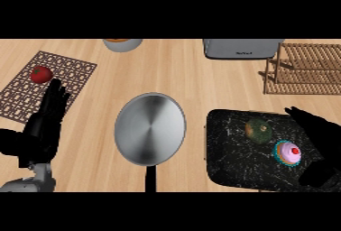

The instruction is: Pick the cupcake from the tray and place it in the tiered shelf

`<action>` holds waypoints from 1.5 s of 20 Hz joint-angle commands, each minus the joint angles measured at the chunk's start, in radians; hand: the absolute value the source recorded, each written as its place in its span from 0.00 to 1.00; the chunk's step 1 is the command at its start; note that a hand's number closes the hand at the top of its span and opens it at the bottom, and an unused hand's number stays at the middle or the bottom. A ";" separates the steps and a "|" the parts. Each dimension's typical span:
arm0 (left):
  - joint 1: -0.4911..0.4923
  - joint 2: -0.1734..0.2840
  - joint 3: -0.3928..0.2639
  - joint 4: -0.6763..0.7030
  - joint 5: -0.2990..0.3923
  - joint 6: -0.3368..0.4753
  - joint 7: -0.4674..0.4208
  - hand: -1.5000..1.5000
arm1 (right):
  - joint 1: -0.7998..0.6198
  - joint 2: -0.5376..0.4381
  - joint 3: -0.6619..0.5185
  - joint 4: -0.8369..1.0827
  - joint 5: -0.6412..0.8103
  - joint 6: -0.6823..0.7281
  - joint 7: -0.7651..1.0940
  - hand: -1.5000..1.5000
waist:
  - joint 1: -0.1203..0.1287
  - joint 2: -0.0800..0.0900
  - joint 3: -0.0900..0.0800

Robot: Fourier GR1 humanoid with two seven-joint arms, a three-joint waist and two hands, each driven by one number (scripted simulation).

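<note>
Your cupcake (290, 153) sits on the black tray (230, 149), just beside the right hand (320, 135), whose finger state cannot be told; the left hand (47, 122) rests with fingers straight at left; the tiered shelf (306, 67) stands beyond.

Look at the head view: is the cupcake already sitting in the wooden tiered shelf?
No. The cupcake sits on the black tray beside the right hand, well apart from the tiered shelf.
</note>
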 commanded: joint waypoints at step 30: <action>-0.027 -0.090 0.035 0.029 -0.084 -0.052 -0.014 0.50 | -0.031 0.186 -0.172 0.582 0.342 -0.297 -0.536 1.00 | 0.003 0.002 0.000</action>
